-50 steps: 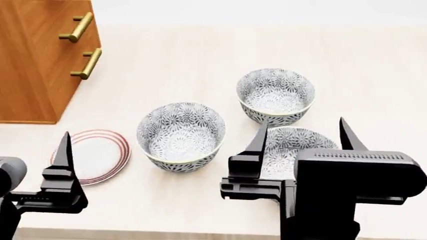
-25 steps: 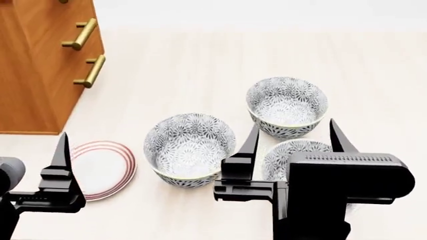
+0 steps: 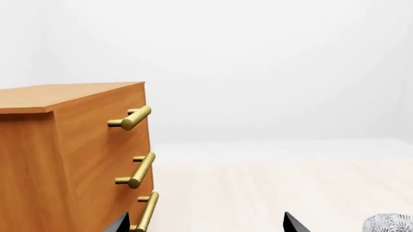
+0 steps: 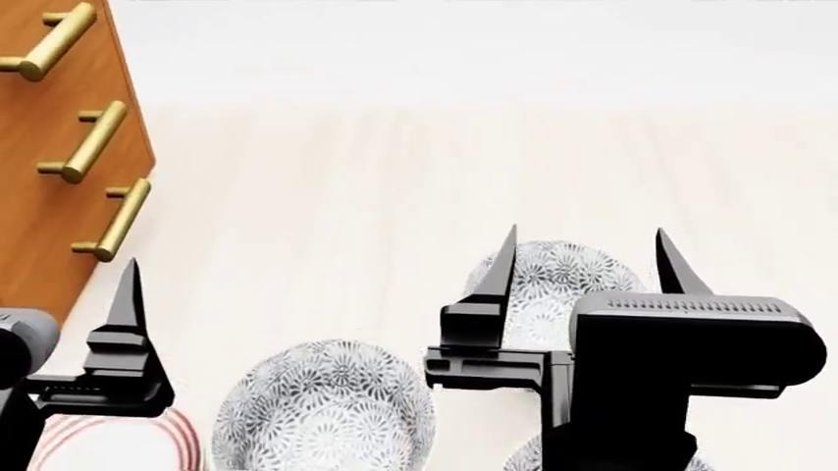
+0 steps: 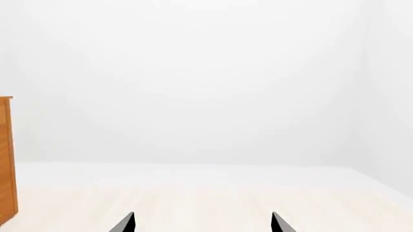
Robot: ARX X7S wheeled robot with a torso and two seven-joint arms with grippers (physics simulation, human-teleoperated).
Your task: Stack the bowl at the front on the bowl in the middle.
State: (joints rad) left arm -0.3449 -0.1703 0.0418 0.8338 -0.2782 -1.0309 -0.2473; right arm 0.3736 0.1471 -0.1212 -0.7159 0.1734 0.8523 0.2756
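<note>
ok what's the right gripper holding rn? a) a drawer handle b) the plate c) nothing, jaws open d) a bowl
c: in the head view the right gripper has its two fingers spread apart above the patterned bowl, with nothing between them.

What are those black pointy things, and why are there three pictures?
They belong to a robot in a computer simulation. Each arm ends in a gripper with two pointy black fingers. One picture looks down from its head: the right gripper is open and empty above patterned bowls. The middle bowl sits lower left, near a red-ringed plate. The left gripper shows only one finger there. The other two pictures come from cameras near the grippers. The left one shows a wooden drawer cabinet with gold handles.
</note>
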